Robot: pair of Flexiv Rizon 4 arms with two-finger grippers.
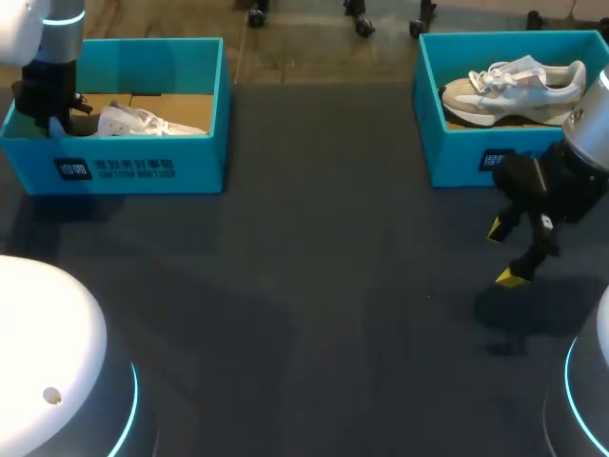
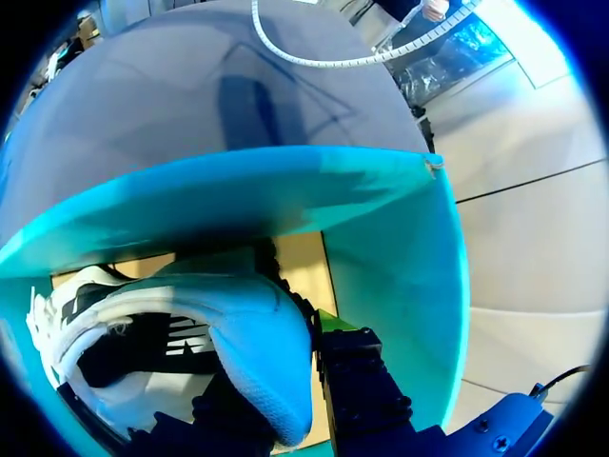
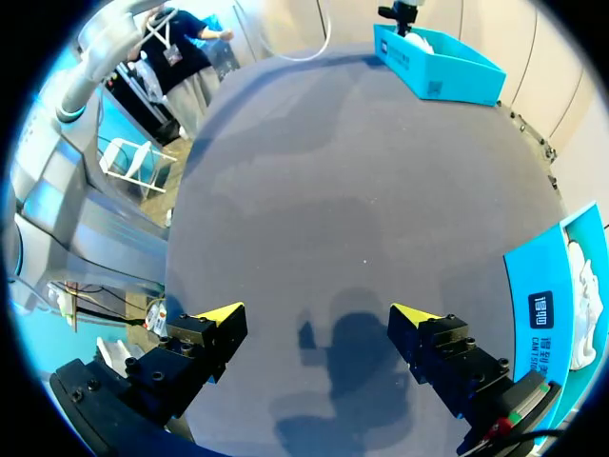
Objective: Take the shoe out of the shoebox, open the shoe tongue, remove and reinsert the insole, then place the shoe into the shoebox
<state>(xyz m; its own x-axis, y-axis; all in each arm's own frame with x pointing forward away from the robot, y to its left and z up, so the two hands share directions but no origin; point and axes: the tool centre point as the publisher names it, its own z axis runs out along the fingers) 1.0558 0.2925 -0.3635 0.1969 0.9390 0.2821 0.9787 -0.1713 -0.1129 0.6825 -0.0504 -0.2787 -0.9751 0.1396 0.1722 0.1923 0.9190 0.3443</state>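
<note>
Shoebox (image 1: 190,167) teal; shoe (image 1: 143,122) white; table (image 1: 314,286) dark grey.

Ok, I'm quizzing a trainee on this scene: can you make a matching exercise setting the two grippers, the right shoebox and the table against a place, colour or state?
1 left gripper
2 right gripper
3 right shoebox
4 table

a dark grey
b holds a beige-and-white shoe
c open, above bare table
d down in the left shoebox

Pairs: 1-d, 2-c, 3-b, 4-a

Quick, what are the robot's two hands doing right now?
Left gripper: in the shoebox at the shoe, cannot tell.
Right gripper: open, holding nothing.
</note>
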